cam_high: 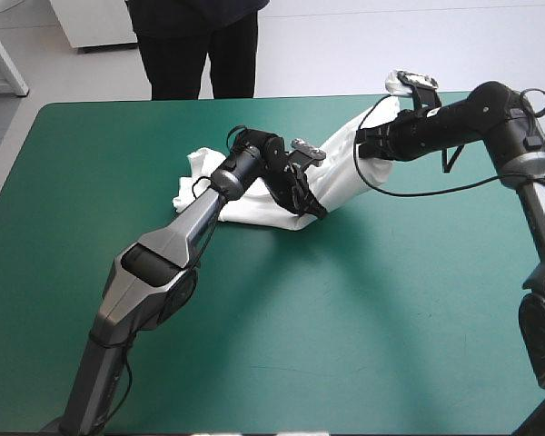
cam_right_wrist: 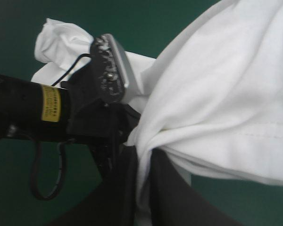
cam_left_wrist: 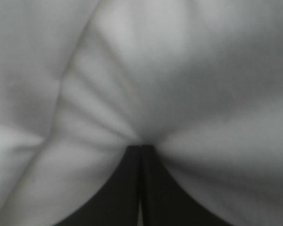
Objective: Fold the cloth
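The white T-shirt [cam_high: 341, 168] hangs from my right gripper over the far middle of the table. One crumpled end [cam_high: 193, 173] rests on the teal-green cover [cam_high: 363, 318] behind the left arm. My left gripper [cam_high: 307, 202] is shut and rests against the T-shirt's lower fold; in its own view the fingers [cam_left_wrist: 132, 188] meet in a point and white cloth [cam_left_wrist: 179, 70] fills everything ahead. My right gripper [cam_high: 363, 145] is shut on the T-shirt higher up, near the far edge. In the right wrist view the cloth [cam_right_wrist: 226, 94] bunches between its fingers [cam_right_wrist: 170, 193], with the left gripper [cam_right_wrist: 111, 122] just beside.
The table's far edge [cam_high: 254, 98] runs close behind the right gripper. The two grippers are only a short way apart. Teal-green cover spreads broadly toward the near edge and the left side [cam_high: 64, 200].
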